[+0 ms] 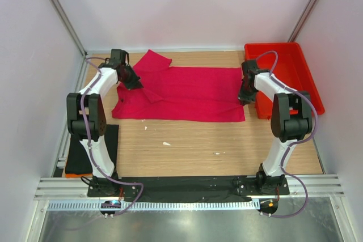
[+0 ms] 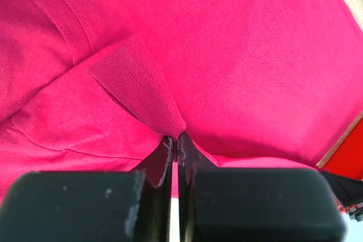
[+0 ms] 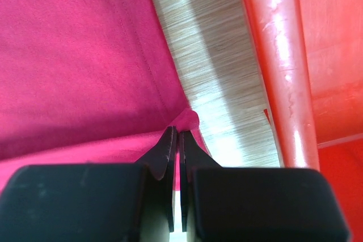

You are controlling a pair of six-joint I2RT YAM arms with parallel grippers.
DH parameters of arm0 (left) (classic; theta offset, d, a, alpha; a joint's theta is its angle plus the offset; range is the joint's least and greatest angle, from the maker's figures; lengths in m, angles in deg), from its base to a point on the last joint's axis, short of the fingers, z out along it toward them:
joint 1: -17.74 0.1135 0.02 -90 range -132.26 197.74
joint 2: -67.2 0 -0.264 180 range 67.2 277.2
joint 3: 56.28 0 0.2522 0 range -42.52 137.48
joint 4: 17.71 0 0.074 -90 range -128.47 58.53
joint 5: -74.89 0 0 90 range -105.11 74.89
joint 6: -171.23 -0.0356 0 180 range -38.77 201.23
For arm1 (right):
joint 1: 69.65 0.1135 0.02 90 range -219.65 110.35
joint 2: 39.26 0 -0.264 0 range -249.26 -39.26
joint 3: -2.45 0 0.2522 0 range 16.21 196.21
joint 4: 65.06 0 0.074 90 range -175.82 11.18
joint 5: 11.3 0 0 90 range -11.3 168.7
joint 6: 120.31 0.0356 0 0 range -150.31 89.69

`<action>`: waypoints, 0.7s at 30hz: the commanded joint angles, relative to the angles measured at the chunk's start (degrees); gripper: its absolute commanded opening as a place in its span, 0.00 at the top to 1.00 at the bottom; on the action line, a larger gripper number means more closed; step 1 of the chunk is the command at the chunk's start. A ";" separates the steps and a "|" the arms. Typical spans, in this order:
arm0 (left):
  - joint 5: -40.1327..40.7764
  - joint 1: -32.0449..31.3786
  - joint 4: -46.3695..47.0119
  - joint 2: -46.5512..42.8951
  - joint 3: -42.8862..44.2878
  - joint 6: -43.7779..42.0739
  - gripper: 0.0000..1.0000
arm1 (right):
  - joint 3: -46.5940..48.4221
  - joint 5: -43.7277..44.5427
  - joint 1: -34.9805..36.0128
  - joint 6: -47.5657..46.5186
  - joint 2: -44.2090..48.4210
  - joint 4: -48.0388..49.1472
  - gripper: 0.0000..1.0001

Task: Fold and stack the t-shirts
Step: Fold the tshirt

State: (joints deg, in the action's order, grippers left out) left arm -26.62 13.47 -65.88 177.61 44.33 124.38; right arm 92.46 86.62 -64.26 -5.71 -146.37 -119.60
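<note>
The crimson-pink t-shirt (image 1: 187, 92) lies spread across the far half of the table, with one sleeve pointing to the back left. My left gripper (image 1: 136, 85) is shut on a pinched fold of that shirt (image 2: 238, 55) near its left end; the cloth bunches up at the fingertips (image 2: 176, 136). My right gripper (image 1: 244, 99) is shut on the shirt's right edge. In the right wrist view the hem (image 3: 68, 55) curls up between the closed tips (image 3: 177, 130). A black t-shirt (image 1: 110, 140) lies at the table's left edge, partly hidden by the left arm.
The red plastic tray (image 1: 272, 46) stands at the back right, its rim (image 3: 272, 55) a short strip of bare wood away from the right gripper. White walls and metal posts enclose the table. A few small white specks (image 1: 166, 143) lie on the wood in front.
</note>
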 commanded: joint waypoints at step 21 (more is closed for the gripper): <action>2.89 1.02 1.02 -1.33 0.52 0.53 1.00 | 3.56 0.96 -0.20 0.01 -1.70 3.51 0.99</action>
State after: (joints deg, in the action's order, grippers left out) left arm -25.90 13.71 -65.64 178.27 44.63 124.78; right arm 93.57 87.04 -64.26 -5.12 -147.70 -117.59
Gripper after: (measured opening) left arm 0.009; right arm 0.059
